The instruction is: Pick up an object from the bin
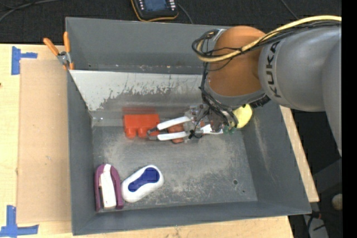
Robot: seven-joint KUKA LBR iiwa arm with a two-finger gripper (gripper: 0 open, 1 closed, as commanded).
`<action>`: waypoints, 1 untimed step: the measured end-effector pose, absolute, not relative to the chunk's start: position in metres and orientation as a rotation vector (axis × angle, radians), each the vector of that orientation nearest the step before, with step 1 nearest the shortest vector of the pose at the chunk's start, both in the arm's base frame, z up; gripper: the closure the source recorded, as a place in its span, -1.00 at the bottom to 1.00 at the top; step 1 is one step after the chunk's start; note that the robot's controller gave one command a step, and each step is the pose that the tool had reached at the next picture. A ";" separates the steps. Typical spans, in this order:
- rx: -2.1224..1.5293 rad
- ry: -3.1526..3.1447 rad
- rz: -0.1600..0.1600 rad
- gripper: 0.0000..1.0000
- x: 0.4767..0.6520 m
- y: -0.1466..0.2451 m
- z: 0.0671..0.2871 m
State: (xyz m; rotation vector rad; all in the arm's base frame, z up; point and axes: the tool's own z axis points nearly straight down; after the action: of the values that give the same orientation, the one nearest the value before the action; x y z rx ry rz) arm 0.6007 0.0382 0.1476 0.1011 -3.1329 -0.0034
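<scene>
end effector lay open, its fingertips just beside the orange block, so closing there risked merely shoving the block aside.

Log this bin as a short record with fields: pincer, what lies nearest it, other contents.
pincer: open, low in mid-bin, tips just right of the orange plastic toy block
front left: purple-and-white plastic piece, with a white-and-blue rounded plastic thing to its right
by the arm: yellow rounded thing, partly hidden
container: grey metal bin
</scene>
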 end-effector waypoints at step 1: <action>0.102 -3.132 -0.004 1.00 0.600 0.038 0.170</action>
State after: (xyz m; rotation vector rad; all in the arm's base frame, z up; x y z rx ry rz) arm 0.6004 0.0384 0.1696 0.1017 -3.1324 -0.0037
